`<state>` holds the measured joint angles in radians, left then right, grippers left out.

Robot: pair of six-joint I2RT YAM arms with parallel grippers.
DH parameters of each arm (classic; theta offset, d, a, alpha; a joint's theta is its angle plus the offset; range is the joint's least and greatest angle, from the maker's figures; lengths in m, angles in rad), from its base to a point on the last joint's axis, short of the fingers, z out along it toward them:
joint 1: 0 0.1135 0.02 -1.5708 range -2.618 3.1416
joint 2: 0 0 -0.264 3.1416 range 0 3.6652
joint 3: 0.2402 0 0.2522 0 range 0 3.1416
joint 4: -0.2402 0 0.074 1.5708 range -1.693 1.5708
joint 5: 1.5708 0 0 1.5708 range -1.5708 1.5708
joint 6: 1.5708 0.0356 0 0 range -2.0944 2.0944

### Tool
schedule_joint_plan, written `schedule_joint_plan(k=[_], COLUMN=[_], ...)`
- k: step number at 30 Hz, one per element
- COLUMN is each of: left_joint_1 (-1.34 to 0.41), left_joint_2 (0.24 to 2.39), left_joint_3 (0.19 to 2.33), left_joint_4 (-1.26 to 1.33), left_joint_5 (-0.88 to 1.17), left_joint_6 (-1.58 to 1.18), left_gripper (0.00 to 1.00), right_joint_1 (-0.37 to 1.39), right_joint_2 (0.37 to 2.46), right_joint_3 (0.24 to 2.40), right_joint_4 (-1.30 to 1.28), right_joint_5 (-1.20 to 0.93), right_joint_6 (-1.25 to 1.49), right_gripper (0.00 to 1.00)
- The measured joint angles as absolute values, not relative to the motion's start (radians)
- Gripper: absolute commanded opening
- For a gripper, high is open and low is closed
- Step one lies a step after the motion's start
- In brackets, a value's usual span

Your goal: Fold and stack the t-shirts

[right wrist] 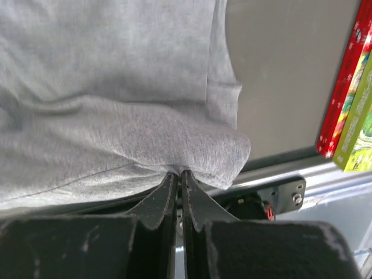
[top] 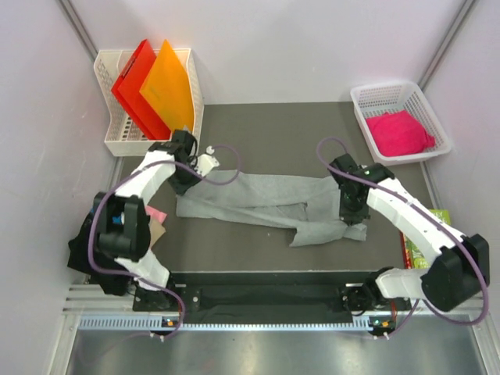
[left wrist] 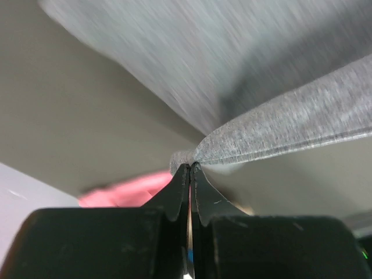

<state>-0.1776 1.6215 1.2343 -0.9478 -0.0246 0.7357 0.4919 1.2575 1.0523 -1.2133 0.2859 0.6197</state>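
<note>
My left gripper (left wrist: pixel 190 168) is pinched tight on a gathered corner of the light grey t-shirt (left wrist: pixel 290 131). Its black jaws meet with only a sliver of heathered knit bunched at the tips, and the cloth runs off from there as a taut, narrow band. My right gripper (right wrist: pixel 176 173) is likewise clamped on a rounded fold at the shirt's other end, where soft jersey sags in loose creases and a stitched hem shows. Between my two holds the shirt lies along the dark matte table (top: pixel 273 125) as a long, rumpled strip, with bare surface beyond it toward the far wall and a narrower bare band on the near side. Near my right hold, at the table's right edge, the glossy red and green spines of books (right wrist: pixel 349 110) show. In the far right corner a white lattice basket (top: pixel 366 95) holds a crumpled bright pink t-shirt (top: pixel 400 133). In the far left corner a taller white bin (top: pixel 105 117) holds a red folder (top: pixel 133 82) and an orange folder (top: pixel 168 86), stiff and leaning.
</note>
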Motion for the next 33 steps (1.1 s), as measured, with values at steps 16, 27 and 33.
schedule_joint_plan(k=[16,27,33], left_joint_1=[-0.178,-0.214,-0.334], left_joint_2=[1.996,1.864,1.604], left_joint_3=[1.622,1.497,1.310], left_joint_4=[-0.852,-0.848,-0.819], left_joint_5=[-0.161,-0.179,-0.136], left_joint_6=[0.729,0.658,0.617], left_gripper=[0.91,0.99,0.99], right_joint_1=[0.343,0.293,0.314], right_joint_2=[1.653,1.829,1.665], right_joint_3=[1.308,1.482,1.401], right_joint_4=[-1.012,-1.003,-1.008], right_joint_5=[0.305,0.341,0.311], right_joint_6=[0.460,0.411,0.438], right_gripper=[0.57,0.66,0.66])
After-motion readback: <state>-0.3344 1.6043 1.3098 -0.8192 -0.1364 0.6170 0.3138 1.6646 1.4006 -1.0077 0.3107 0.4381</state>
